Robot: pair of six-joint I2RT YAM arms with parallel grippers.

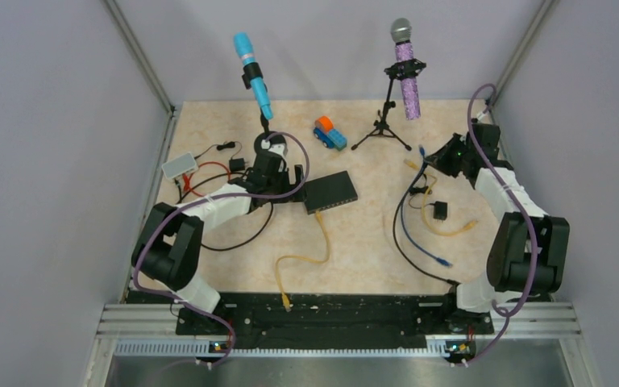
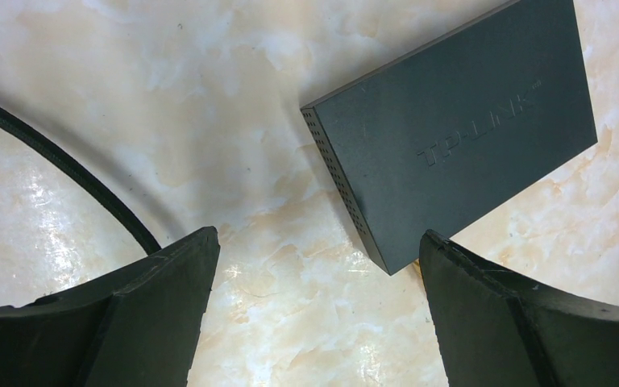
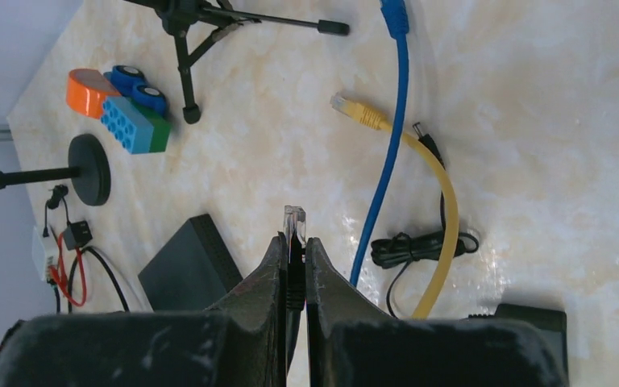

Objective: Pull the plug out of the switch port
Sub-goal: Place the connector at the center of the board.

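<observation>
My left arm, right arm: black joints, white link shells. Purple cable loops along each. My claw fingers matte black, blunt wedges.

The brand name "TP-LINK" stands in low relief on the top face of the flat black rectangular box, running diagonally at upper right of the left wrist view.

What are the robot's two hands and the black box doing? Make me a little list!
left gripper: open, beside the TP-LINK switch
right gripper: shut on a clear plug, away from the switch
TP-LINK switch: flat on the table, ungripped
yellow cable: reaches the switch's near edge
</observation>
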